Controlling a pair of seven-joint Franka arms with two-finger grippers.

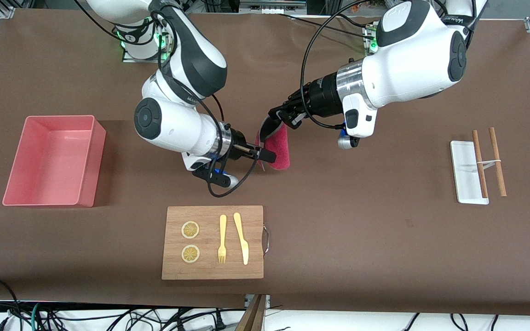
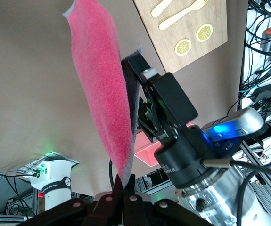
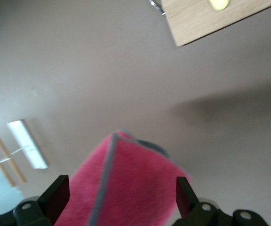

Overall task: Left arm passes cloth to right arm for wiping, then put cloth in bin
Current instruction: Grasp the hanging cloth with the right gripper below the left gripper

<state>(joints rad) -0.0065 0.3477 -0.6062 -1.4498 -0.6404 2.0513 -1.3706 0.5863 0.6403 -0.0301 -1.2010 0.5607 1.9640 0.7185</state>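
Item: cloth, crimson-pink with grey reverse, hanging limp over the middle of the worktop, at 12 o'clock from the cutting board. Left gripper is pinching its upper edge, jaws closed. Right gripper is straddling the lower part, jaws wide open, gripping nothing. Judged light, soft, floppy, not fragile; best taken mid-fold, clear of the left jaws. Bin is waiting at the right arm's end.
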